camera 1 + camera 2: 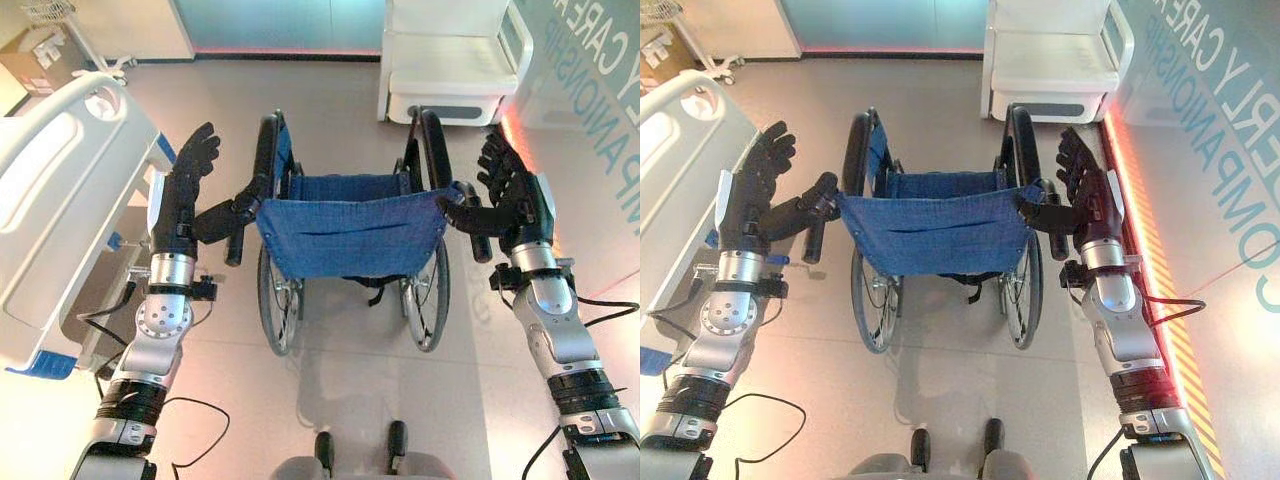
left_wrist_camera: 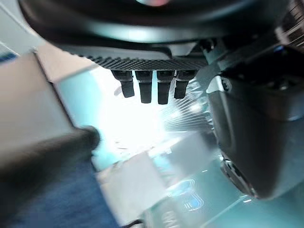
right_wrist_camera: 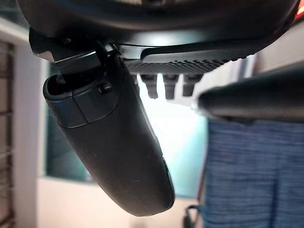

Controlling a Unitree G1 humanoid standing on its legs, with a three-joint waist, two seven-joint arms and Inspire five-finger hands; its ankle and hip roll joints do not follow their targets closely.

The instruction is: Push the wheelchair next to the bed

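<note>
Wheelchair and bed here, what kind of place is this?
Probably a care or hospital-style room: a wheelchair on a smooth floor, a bed with moulded side rails, and a white padded chair beyond.

1. Wheelchair point(image 1: 350, 235): denim-blue fabric back and seat, black push handles and armrests, silver spoked wheels.
2. Left hand point(image 1: 183, 195) and right hand point(image 1: 510, 190): dark, nearly black.
3. Bed point(image 1: 55, 200): white frame, small blue accents.
4. Floor point(image 1: 330, 400): pale beige-grey.
5. Cabinet point(image 1: 455, 60) beyond: white.
6. Strip point(image 1: 1155, 290) along the wall: glowing orange-red.
</note>
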